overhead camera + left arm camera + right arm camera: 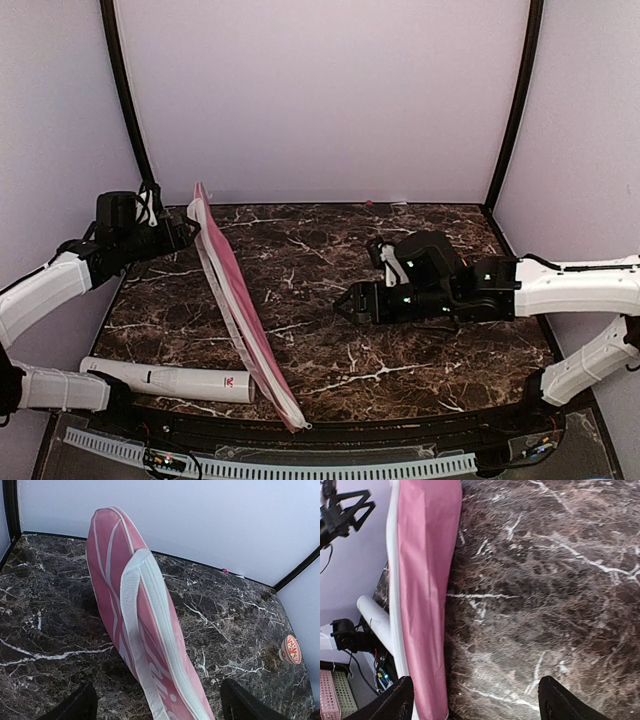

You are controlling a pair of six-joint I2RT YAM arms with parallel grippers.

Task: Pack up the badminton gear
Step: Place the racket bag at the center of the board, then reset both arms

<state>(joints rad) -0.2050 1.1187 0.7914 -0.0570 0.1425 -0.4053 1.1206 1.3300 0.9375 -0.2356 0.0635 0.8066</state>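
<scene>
The long pink bag stands on its long edge, running from the back left to the front edge of the table. Its white zip edge and webbing strap face up. My left gripper is open at the bag's far end, its fingers wide on either side of the bag without pinching it. My right gripper is open over bare table, a little right of the bag, with nothing between its fingertips. The white red-logo tube lies at the front left, beside the bag.
The dark marble table is walled by white panels with black posts at the back corners. A small pink scrap lies at the back edge. The tube's side shows in the right wrist view.
</scene>
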